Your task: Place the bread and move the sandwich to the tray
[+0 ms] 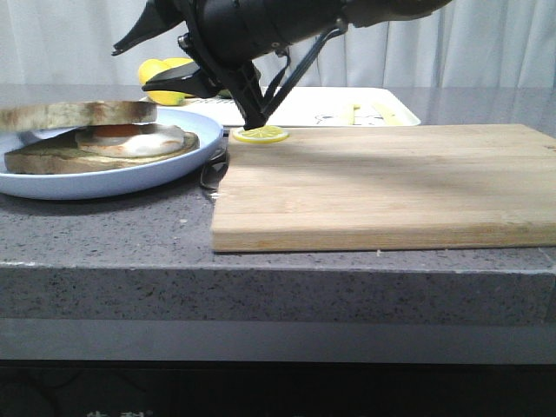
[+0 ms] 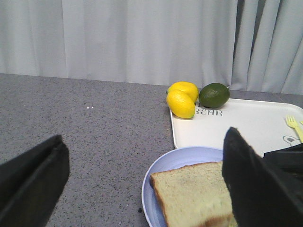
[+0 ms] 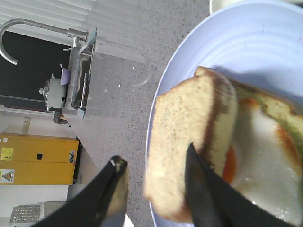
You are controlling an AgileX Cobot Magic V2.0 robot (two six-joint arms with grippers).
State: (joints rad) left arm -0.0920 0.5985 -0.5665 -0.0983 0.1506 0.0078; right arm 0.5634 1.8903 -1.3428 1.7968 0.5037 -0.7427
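Observation:
The bread (image 1: 78, 113) lies flat over the sandwich (image 1: 95, 158), an egg-topped slice on the pale blue plate (image 1: 113, 181) at the left. My right gripper (image 1: 161, 94) reaches in from the right. In the right wrist view its jaws (image 3: 154, 189) stand partly open above the bread (image 3: 182, 142), both fingers clear of it. The fried egg (image 3: 260, 161) shows beneath. My left gripper (image 2: 144, 182) hangs wide open out past the plate's left edge (image 2: 154, 187). The white tray (image 1: 321, 104) sits behind the plate.
A wooden cutting board (image 1: 391, 187) fills the right side, with a lemon slice (image 1: 261, 134) on its far left corner. Two lemons (image 2: 182, 99) and a lime (image 2: 214, 94) rest at the tray's far corner. A yellow fork (image 2: 293, 125) lies on the tray (image 2: 236, 127).

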